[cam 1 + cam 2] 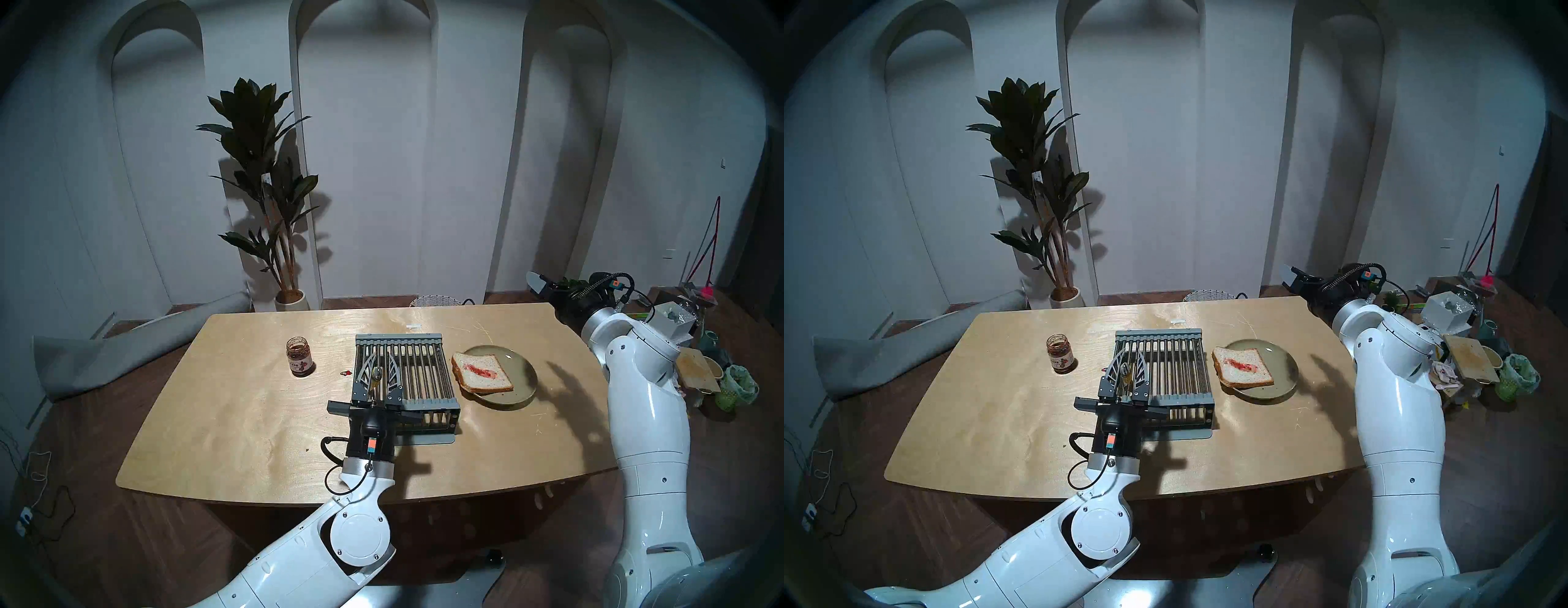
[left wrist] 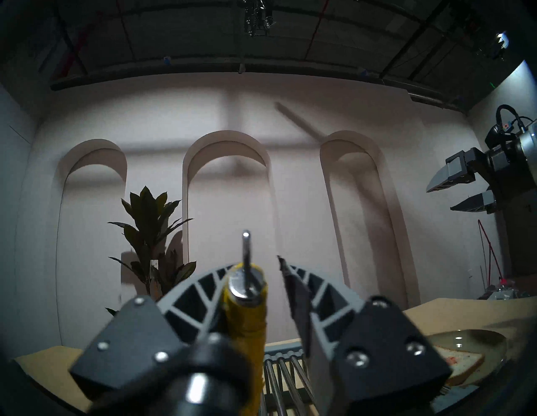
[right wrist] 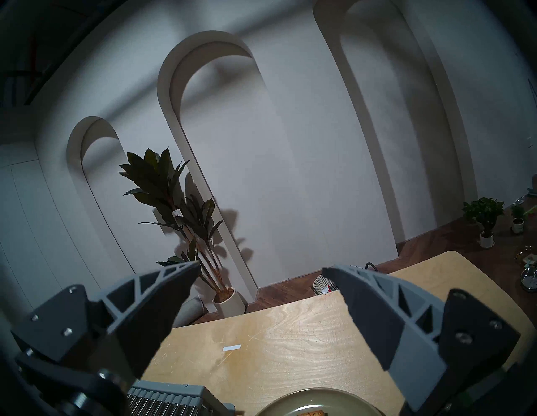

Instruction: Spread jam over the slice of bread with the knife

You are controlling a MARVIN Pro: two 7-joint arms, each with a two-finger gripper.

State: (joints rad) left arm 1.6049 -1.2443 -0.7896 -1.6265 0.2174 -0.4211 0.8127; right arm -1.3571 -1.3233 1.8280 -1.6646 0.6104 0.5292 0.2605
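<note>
Two grey fingers of the left gripper (image 1: 376,373) are seen parted over the grey barred rack (image 1: 418,373), the yellow-handled knife (image 1: 376,375) between them. The jam-smeared bread slice (image 1: 481,372) lies right of the rack. From the left wrist, the knife (image 2: 245,308) leans against one finger (image 2: 191,302), ungripped. The right gripper (image 3: 261,273) is held wide open, empty.
</note>
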